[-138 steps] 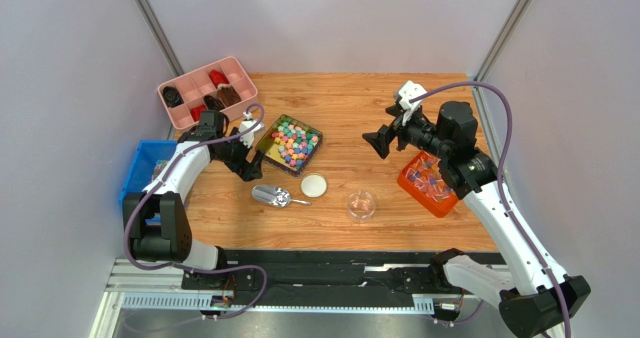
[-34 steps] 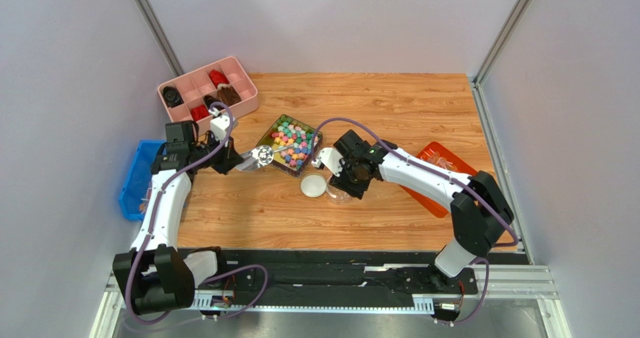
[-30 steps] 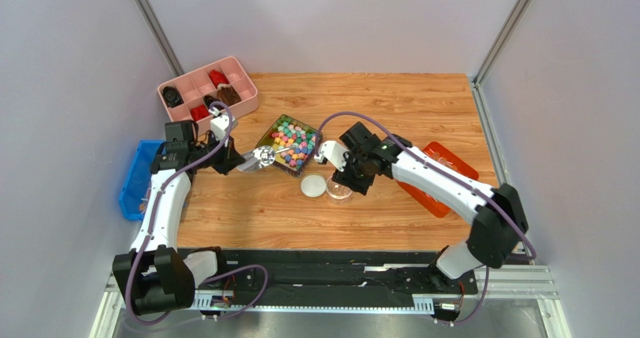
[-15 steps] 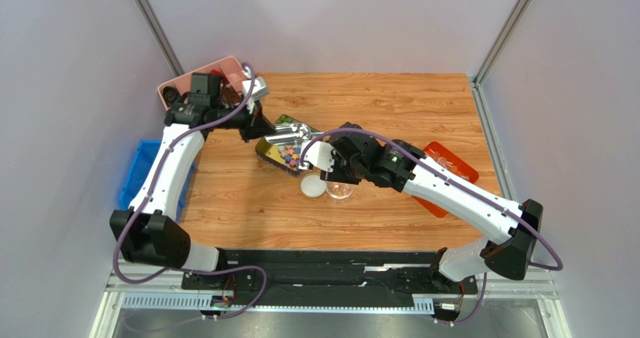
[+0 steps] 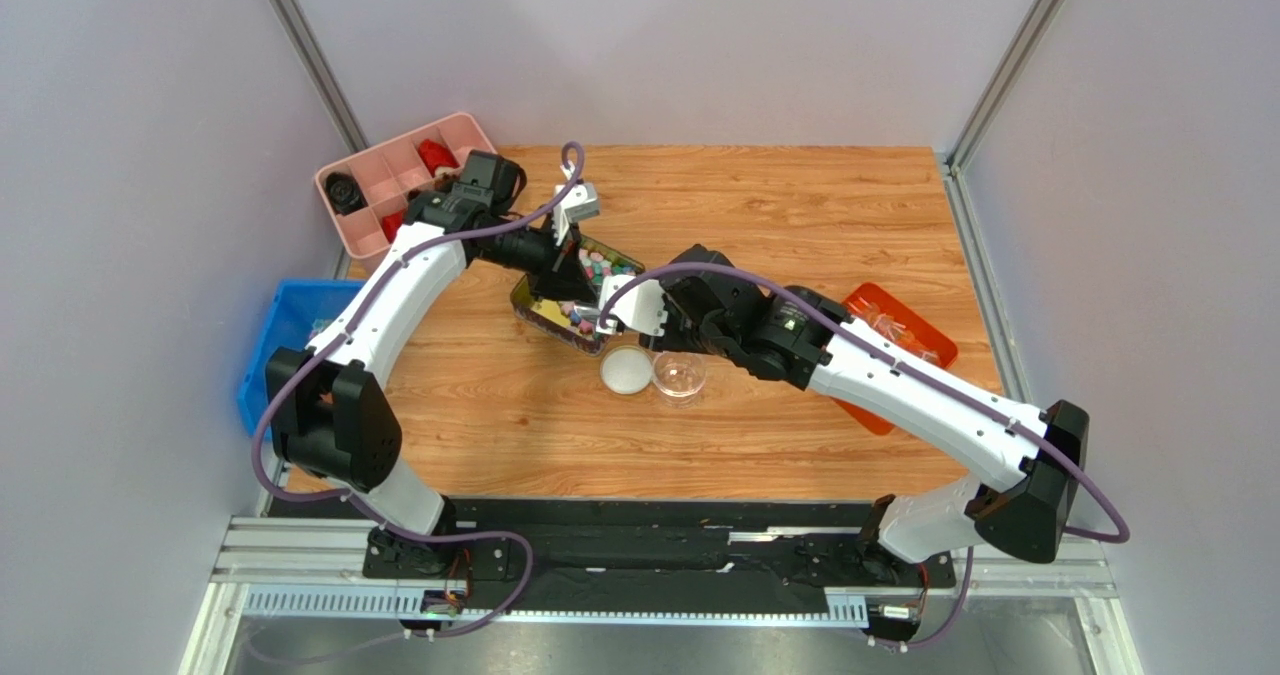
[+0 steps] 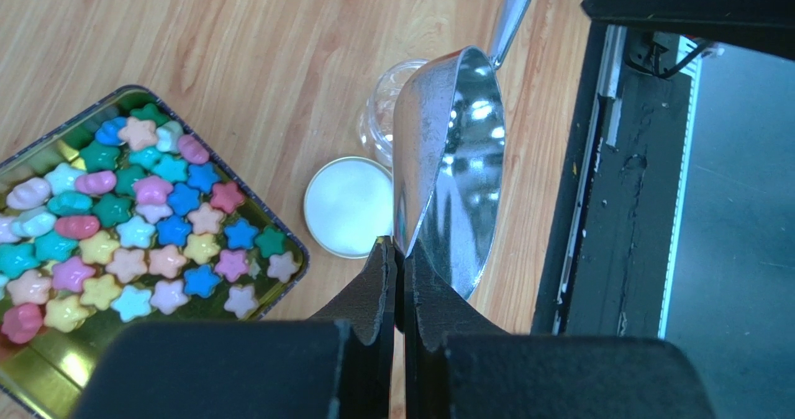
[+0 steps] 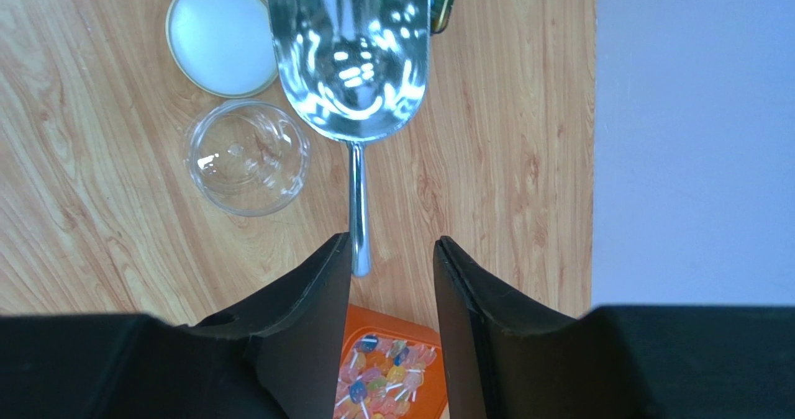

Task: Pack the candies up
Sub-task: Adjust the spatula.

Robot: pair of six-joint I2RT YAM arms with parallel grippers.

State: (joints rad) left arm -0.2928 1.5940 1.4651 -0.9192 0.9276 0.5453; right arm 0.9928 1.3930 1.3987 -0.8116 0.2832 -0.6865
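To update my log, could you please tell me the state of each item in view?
metal scoop: empty, gripped at its rim.
glass jar: open, empty.
lid: off, flat beside the glass jar.
tin: open, holding candies.
left gripper: shut on the metal scoop.
right gripper: open, straddling the handle.

Clear jar (image 5: 679,375) and white lid (image 5: 624,371) beside tin (image 5: 526,299) of candies (image 5: 568,312).

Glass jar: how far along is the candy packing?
Done: the white round lid is off, lying beside the small clear glass jar. In hand: the left gripper pinches the rim of the shiny metal scoop; the right gripper is open around its handle. Left: scoop and jar are both empty; the pastel star-shaped candies sit in the gold tin.
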